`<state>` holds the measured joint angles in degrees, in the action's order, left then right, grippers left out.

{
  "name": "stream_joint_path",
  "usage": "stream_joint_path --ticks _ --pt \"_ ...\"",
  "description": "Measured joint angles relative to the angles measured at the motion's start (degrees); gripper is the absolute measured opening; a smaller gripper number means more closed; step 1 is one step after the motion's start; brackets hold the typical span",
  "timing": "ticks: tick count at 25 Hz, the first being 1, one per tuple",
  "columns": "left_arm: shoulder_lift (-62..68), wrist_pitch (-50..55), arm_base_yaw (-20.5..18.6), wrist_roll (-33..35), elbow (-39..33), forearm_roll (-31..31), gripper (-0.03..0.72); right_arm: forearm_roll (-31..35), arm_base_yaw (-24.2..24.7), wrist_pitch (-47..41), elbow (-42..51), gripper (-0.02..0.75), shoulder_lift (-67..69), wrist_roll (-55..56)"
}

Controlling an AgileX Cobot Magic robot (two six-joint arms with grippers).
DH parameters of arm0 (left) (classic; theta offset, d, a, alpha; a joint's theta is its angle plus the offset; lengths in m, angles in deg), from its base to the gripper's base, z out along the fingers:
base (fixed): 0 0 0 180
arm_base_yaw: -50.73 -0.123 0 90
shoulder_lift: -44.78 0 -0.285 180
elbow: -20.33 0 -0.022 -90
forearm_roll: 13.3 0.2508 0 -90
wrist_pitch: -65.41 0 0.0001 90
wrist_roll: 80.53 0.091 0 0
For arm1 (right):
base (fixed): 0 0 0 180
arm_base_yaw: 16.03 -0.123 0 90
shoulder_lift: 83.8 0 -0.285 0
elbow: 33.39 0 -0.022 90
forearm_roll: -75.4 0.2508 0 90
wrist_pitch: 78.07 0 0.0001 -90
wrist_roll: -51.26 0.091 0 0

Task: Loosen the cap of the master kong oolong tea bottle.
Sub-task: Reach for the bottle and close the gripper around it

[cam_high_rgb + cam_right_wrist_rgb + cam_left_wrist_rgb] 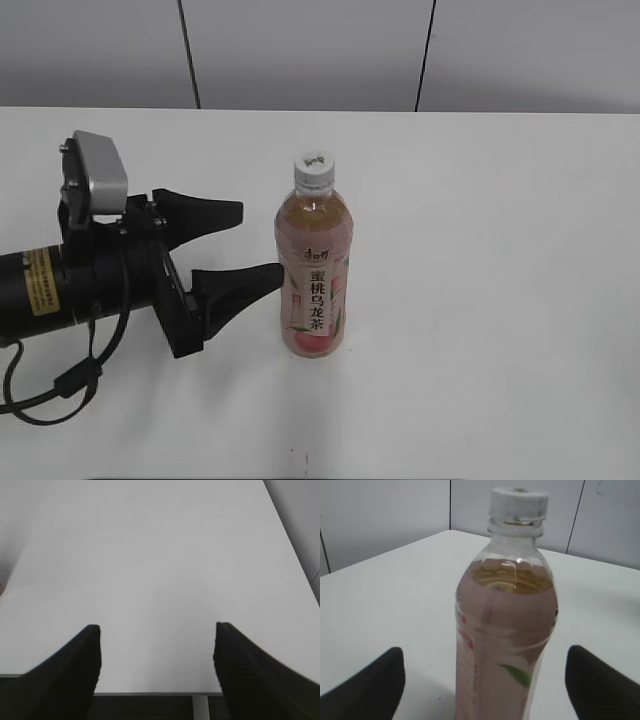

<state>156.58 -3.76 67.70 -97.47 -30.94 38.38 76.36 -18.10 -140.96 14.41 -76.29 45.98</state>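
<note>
Left of the slim clear plastic tea bottle [315,268] with its white ribbed cap [313,169], the black left gripper [262,243] lies level, jaws wide, holding nothing; right gripper [156,655] gapes empty too.

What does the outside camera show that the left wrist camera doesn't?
Only the exterior view shows the front part of the left arm, its open left gripper from the side with its fingertips short of the bottle, the label's Chinese characters, and the grey mark on the cap. Only the left wrist view shows the tea line close up and the bottle centred between both fingers. Both show the upright, capped bottle on the white table.
</note>
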Motion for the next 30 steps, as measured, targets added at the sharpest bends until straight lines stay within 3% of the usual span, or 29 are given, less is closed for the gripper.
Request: stream_joint_path --ticks 11,30 --pt "0.12 0.00 5.54 -0.60 2.45 -1.40 0.594 0.00 0.00 0.00 0.00 0.532 0.00 0.00" --pt "5.89 -0.08 6.96 -3.30 9.93 -0.85 0.592 0.00 0.00 0.00 0.00 0.532 0.00 0.00"
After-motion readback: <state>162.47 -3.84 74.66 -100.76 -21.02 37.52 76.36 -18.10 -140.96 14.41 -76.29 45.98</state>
